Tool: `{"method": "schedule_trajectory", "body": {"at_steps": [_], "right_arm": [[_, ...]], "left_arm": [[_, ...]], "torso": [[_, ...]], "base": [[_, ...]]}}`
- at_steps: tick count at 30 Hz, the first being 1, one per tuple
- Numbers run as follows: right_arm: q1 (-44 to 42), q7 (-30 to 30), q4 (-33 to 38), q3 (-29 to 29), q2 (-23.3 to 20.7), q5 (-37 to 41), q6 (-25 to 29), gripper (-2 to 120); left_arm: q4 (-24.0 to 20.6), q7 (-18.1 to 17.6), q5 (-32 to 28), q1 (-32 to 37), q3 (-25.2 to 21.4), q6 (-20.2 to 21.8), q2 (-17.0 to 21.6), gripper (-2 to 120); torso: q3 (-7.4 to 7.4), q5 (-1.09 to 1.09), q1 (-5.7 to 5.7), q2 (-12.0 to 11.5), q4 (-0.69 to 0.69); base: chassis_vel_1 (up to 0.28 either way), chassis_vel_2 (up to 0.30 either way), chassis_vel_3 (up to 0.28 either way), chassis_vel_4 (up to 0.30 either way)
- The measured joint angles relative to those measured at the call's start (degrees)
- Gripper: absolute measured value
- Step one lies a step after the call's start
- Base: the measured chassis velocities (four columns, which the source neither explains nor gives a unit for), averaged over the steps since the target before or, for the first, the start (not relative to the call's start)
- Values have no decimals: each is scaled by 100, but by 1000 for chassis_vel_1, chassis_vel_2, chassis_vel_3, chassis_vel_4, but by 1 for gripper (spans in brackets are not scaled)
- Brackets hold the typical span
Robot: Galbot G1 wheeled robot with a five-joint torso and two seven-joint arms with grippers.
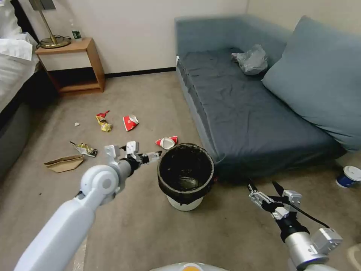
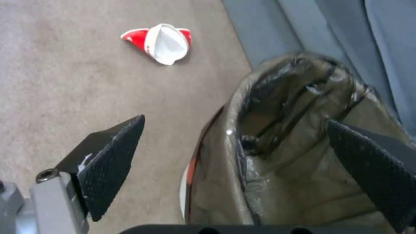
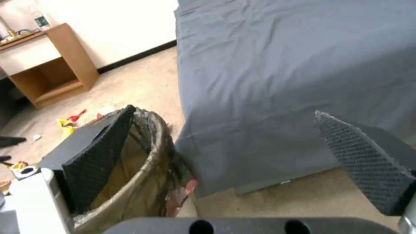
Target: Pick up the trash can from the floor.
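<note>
Head view first: the trash can [image 1: 185, 176] stands upright on the floor [image 1: 150, 226] right against the sofa [image 1: 244, 113], mouth up. The left gripper [image 1: 144, 156] sits just beside its rim, much nearer than the right gripper [image 1: 263, 190].

Left wrist view: fingers [image 2: 110, 169] spread wide, straddling the near rim.

Right wrist view: fingers [image 3: 93, 159] also wide, holding nothing, can off to one side.

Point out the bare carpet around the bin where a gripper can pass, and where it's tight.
Open carpet lies in front of the trash can, between the left gripper and right gripper. It is tight behind: the sofa crowds the bin, and a crushed red cup lies close.
</note>
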Motion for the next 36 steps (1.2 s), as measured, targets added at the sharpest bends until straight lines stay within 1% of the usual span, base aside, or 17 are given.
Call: {"method": "schedule_trajectory", "body": {"at_steps": [1,8,12,17,24,27,33,35,36], "right_arm": [[-16,-1,10,11,1,9,12,100],[-59,-9,55,-14,36,13,44,100],[-89,-20,104,-33,16,29,52,100],[-97,-21,115,-44,-22,47,53,100],[-71,-22,50,-40,-61,84,56,100],[-48,-21,3,-13,-87,131,56,100],[-26,-17,-47,37,-115,191,53,100],[-18,-15,-56,51,-123,209,51,100],[-7,-12,-86,80,-147,265,41,100]], "left_arm": [[35,0,65,-2,51,0,-38,100],[261,4,215,-76,167,-21,-204,100],[503,51,340,-104,256,-64,-398,100],[624,88,537,-78,317,-73,-557,100],[745,92,616,-94,351,-86,-637,100],[842,91,685,-149,394,-112,-691,97],[927,93,732,-199,473,-124,-754,97],[947,95,742,-209,491,-125,-772,95],[1018,108,811,-243,539,-133,-812,81]], "torso": [[0,-3,0,0,0],[0,-2,0,0,-1],[0,-3,0,0,-1],[0,-2,0,0,-1],[0,-2,0,0,0],[0,-2,-1,0,-1],[0,-2,-1,0,-1],[0,-3,-1,0,-1],[0,-3,-1,0,-1]], "base": [[0,0,0,0],[0,0,0,0],[0,0,0,0],[0,0,0,0],[0,0,0,0],[0,0,0,0],[0,0,0,0],[0,0,0,0],[0,0,0,0]]}}
